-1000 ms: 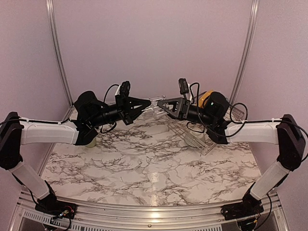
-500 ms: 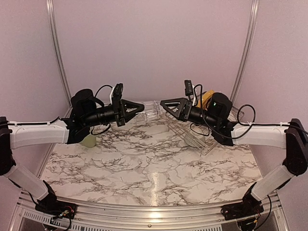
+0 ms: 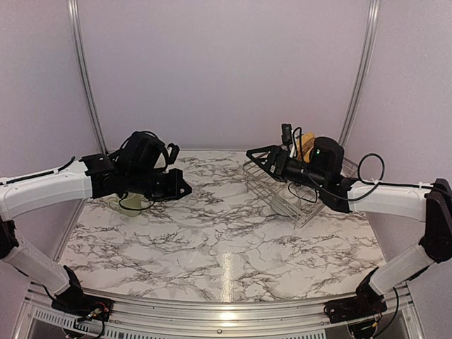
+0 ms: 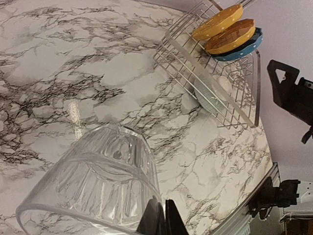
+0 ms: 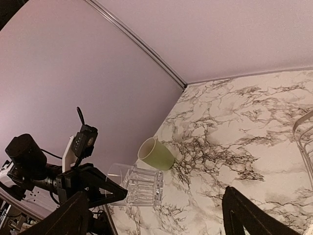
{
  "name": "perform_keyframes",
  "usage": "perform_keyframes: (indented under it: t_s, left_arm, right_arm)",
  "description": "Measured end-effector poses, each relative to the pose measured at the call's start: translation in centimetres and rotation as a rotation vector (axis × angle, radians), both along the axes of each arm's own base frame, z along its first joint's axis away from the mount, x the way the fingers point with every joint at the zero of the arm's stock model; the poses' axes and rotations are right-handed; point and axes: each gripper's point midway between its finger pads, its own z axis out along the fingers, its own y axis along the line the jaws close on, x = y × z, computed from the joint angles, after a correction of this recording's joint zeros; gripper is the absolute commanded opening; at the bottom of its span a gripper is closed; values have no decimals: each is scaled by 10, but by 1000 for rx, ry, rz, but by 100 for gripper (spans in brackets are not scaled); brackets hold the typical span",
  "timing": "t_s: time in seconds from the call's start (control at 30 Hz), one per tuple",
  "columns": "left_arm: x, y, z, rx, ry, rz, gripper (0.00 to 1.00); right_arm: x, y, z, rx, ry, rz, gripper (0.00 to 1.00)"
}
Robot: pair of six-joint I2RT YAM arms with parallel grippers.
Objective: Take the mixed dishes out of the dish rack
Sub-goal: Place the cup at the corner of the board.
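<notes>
On the marbled table (image 3: 226,240), the left gripper (image 4: 160,215) pinches the clear glass (image 4: 98,181) by its rim, tilted above the tabletop. The right gripper (image 3: 258,157) gapes wide and empty near the dish rack (image 4: 183,53).

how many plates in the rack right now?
3, standing together at one end of the dish rack: a yellow-orange plate, a second yellow-orange plate next to it, then a blue plate. More may be hidden behind them.
</notes>
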Motion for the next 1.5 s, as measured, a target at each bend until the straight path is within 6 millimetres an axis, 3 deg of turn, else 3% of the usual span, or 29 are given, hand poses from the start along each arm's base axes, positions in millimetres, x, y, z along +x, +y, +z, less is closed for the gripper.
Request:
perform_keyframes:
  t_s: [0.23, 0.47, 0.63, 1.07, 1.2, 1.33, 1.5]
  left_arm:
    - [-19, 63, -74, 429, 111, 65, 0]
    - [-40, 132, -118, 721, 213, 85, 0]
    - [-42, 161, -134, 808, 282, 89, 0]
    - [-40, 185, -154, 893, 352, 72, 1]
    - [-42, 187, -159, 914, 367, 67, 15]
    - [-41, 189, -162, 931, 372, 58, 20]
    - [-41, 191, -161, 943, 371, 64, 33]
  right_arm:
    - [4, -5, -15, -52, 39, -29, 91]
    - [6, -7, -22, -75, 55, -43, 91]
    - [7, -8, -23, -78, 59, -45, 91]
    - [8, -11, -29, -98, 72, -53, 91]
    - [10, -12, -29, -98, 72, -56, 91]
    - [11, -12, -31, -99, 75, -55, 91]
    - [12, -12, -33, -103, 80, -55, 91]
